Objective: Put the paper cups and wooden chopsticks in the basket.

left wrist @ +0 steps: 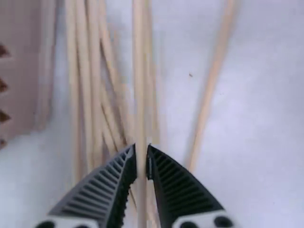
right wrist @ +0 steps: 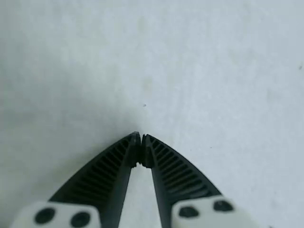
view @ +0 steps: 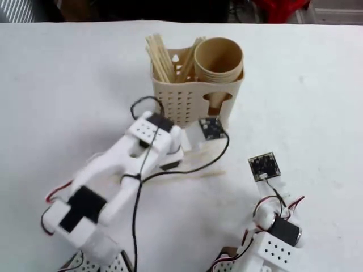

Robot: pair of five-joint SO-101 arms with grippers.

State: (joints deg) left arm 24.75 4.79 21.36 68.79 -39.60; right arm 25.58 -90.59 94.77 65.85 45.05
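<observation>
Beige basket (view: 182, 105) holds stacked paper cups (view: 219, 71) and wooden chopsticks (view: 160, 56).

Upright chopsticks (view: 159, 54) and stacked paper cups (view: 218, 59) crowd the basket (view: 181, 105) mouth. The left arm (view: 136, 153) blocks its front (loose chopsticks (view: 198, 173) lie beneath); open table (view: 68, 85) flanks both sides.

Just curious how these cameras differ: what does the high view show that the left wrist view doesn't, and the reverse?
The high view adds the stacked paper cups and the upright chopsticks standing in the basket. The left wrist view adds the left gripper closed on one chopstick. Both share the basket and the loose chopsticks lying on the table.
</observation>
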